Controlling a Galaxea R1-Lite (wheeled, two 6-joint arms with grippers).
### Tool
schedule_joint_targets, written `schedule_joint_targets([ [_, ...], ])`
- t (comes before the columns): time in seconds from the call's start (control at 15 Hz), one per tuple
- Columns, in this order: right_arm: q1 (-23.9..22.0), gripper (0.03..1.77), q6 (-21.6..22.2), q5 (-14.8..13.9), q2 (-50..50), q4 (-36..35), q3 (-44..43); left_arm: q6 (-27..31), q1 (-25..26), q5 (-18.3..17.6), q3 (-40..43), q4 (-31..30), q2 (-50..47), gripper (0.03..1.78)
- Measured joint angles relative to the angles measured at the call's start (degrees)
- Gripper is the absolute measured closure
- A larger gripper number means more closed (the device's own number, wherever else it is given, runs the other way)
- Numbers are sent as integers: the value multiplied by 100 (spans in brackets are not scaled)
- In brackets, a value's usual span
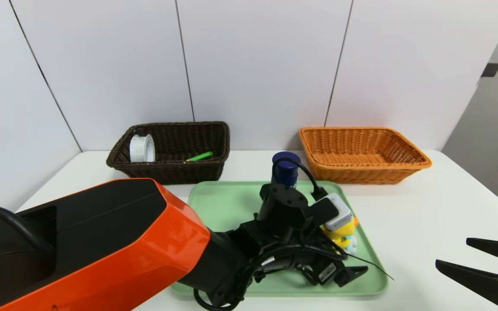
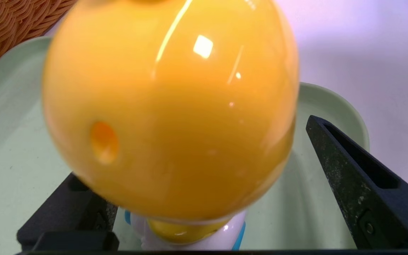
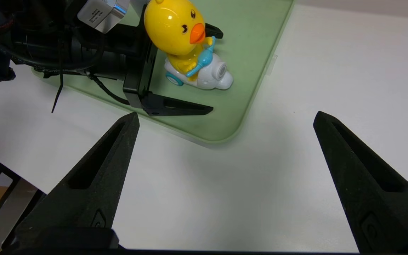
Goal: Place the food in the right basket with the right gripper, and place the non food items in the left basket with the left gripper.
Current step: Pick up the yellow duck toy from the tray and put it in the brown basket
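Sorting midway: the left gripper [image 3: 175, 71] is straddling the yellow chick toy [image 3: 186, 46] on the green tray [image 1: 227, 203], fingers wide apart, gripping nothing. A white roll [image 1: 142, 148] and green item [image 1: 199, 156] are lying in the left basket [image 1: 214, 172]; the right basket [image 1: 363, 172] is sitting unfilled, the blue can [image 1: 285, 166] is waiting, and the right gripper [image 3: 225, 177] is hanging open over the table.

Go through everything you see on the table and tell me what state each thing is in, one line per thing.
Left gripper: open, jaws on either side of the duck toy, not closed on it.
Right gripper: open, empty, above bare table beside the tray.
Duck toy: upright on the green tray.
Blue-capped container: upright on the tray.
Brown basket: holds a white roll and a green stick.
Orange basket: empty.
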Motion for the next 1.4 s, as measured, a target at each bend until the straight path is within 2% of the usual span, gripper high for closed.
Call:
schedule_joint_targets([
  [0.33, 0, 10, -2, 4, 11, -5, 0, -6, 0, 0, -16, -6, 34, 12],
  [0.53, 0, 10, -5, 6, 24, -5, 0, -6, 2, 4, -22, -6, 50, 61],
  [0.73, 0, 10, -5, 6, 39, -5, 0, -12, 0, 0, -20, -11, 56, 94],
  [1.4, 0, 10, -7, 6, 68, -13, -11, -12, -6, 2, 63, -17, -68, 98],
])
